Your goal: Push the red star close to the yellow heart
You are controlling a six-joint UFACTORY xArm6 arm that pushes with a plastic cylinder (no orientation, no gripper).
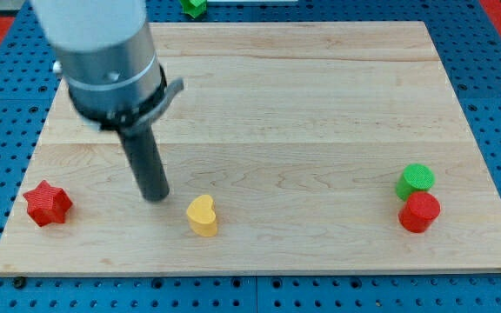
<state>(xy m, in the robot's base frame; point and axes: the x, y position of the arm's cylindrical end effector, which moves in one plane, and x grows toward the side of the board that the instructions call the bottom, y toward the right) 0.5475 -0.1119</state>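
1. My tip [156, 196] rests on the wooden surface [320, 104], between the red star [48, 203] and the yellow heart [203, 216], nearer the heart.
2. The arm carries no pincer, only the dark rod.
3. The red star sits at the view's lower left edge, well apart from the heart.
4. A green cylinder [417, 179] touches a red cylinder [419, 212] at the view's lower right.
5. Another green block [194, 7] lies off the surface at the view's top.

Between the red star [48, 203] and the yellow heart [203, 216] the wooden board [303, 104] lies bare, save for my tip [156, 196], which stands in that gap, nearer the heart. Open wood also stretches from the heart toward the view's right until the green cylinder [416, 181] and the red cylinder [419, 212], which touch each other near the right edge.
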